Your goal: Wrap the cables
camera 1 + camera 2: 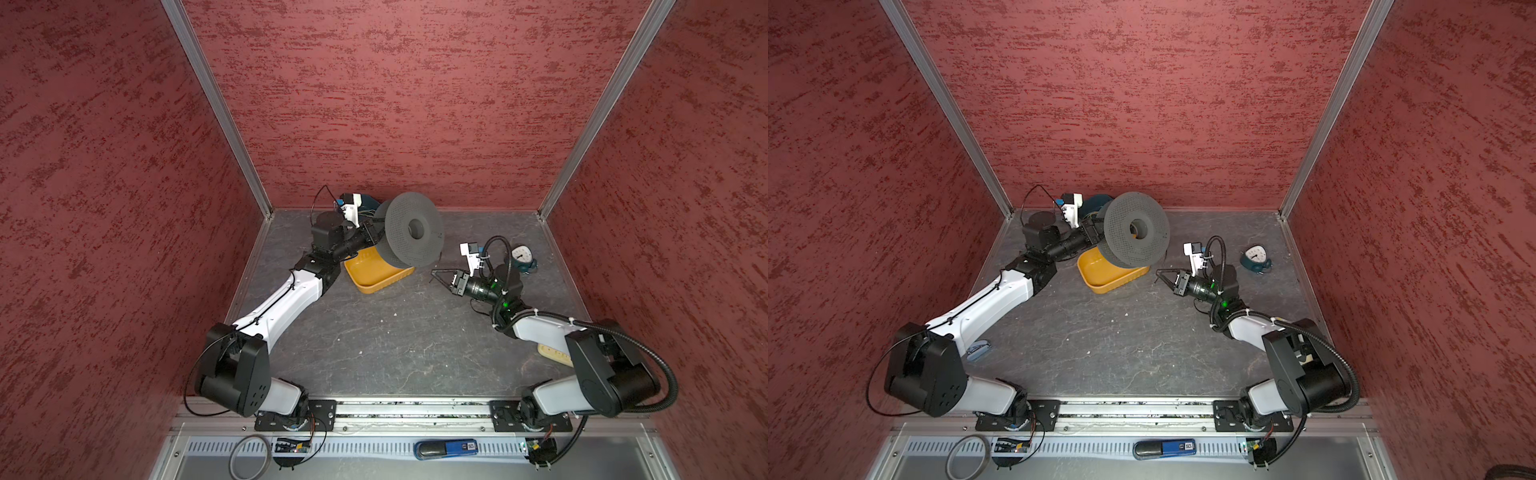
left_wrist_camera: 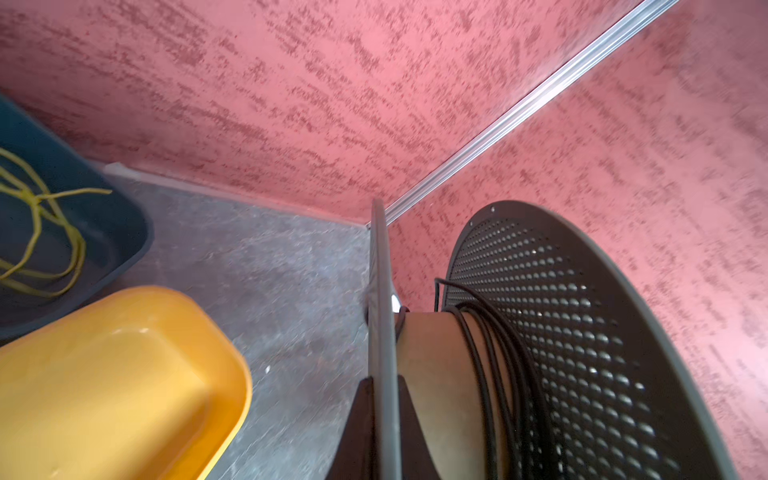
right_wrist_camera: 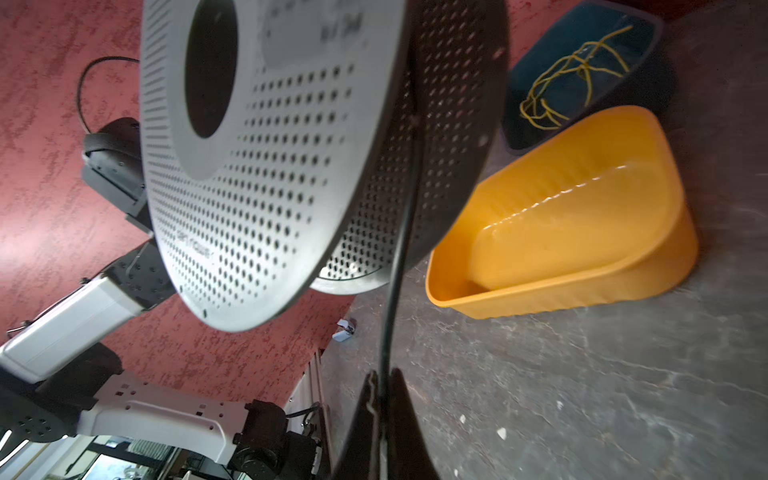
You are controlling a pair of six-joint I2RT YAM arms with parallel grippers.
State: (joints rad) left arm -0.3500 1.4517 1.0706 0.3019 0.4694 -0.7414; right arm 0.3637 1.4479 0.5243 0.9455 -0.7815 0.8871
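Currently the left tool (image 2: 384,384) is clamped shut on the rim of 1 flange of the spool (image 1: 409,230). It holds the spool off the desk (image 1: 374,340), hub axis roughly level, directly above the yellow tray (image 1: 374,277).

Black cord (image 2: 490,353): several turns sit on the spool's cardboard core, bunched against the flange farther from the left tool. Bare core shows beside them.

1 free strand leaves the gap between the spool's 2 flanges and runs to the right tool (image 3: 384,376). Its jaws are pinched closed on the strand, which lies lengthwise between them. The right tool sits just off the spool's rim, lower than the hub, on the side away from the left arm.

Judgement: the next turn depends on carrying that strand round the core, crosswise to the hub axis. The right arm is the nearer one. Risk: the strand could ride over a flange edge.
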